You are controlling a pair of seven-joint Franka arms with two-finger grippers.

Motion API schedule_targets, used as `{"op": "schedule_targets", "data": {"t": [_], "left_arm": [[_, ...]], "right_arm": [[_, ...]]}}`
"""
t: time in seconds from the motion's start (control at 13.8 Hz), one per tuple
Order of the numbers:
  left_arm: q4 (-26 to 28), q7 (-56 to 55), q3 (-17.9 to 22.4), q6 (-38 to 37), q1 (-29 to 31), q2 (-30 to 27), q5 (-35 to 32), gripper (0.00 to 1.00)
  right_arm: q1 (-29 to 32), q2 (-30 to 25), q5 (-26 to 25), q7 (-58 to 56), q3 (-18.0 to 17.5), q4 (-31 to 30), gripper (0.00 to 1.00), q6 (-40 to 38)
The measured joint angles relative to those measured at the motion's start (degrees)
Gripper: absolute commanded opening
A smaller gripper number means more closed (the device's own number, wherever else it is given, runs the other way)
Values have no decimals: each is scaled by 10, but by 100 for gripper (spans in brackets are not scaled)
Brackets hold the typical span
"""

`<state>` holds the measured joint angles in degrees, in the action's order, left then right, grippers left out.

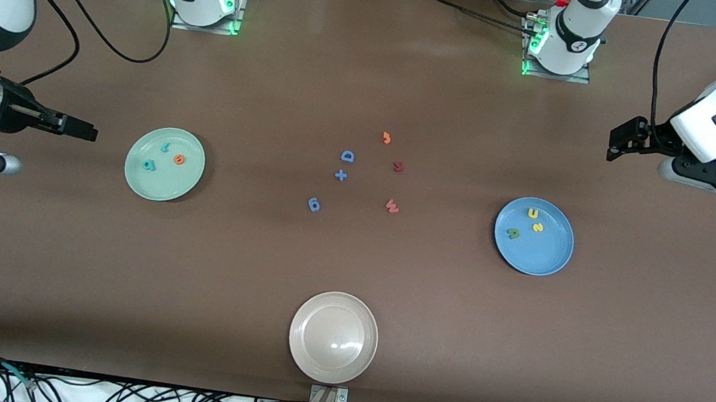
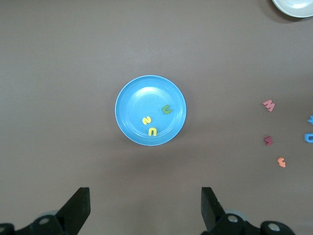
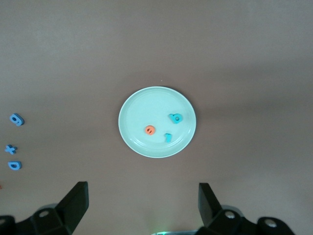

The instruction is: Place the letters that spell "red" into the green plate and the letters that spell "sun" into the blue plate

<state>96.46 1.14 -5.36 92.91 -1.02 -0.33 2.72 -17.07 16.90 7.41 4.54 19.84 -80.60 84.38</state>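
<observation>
Round pale mint-green plate (image 1: 165,163): three foam letters on it, orange round "e" (image 1: 179,159), teal looped "d" (image 1: 148,165), smaller teal "r" (image 1: 165,147).

Round medium-blue plate (image 1: 534,236): yellow "u" (image 1: 532,213), yellow "2" (image 1: 537,227), olive-green "n" (image 1: 514,233).

Loose on brown table mid-area: blue capital "D" (image 1: 347,156), blue plus sign (image 1: 341,175), red "W" (image 1: 392,205).

Other loose foam pieces: a rounded blue one with a hole, other shapes unreadable. No printed labels or brand marks legible.
</observation>
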Motion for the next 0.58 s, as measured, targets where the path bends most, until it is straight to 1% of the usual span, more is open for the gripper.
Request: {"op": "schedule_targets", "data": {"t": [0.07,0.14,0.22,0.29,0.58], "left_arm": [[0,0,0,0,0,0,0,100],[0,0,0,0,0,0,0,100],[0,0,0,0,0,0,0,100],[0,0,0,-1,0,0,0,100],[0,0,0,-1,0,0,0,100]], "right_arm": [[51,-8,-13,2,-58,0,99,5],[90,-14,-22,2,-101,0,99,8],[111,-18,-29,2,-121,-1,99,13],[120,-21,-34,2,-129,-6,99,24],[122,-38,-38,2,-139,-59,99,80]]}}
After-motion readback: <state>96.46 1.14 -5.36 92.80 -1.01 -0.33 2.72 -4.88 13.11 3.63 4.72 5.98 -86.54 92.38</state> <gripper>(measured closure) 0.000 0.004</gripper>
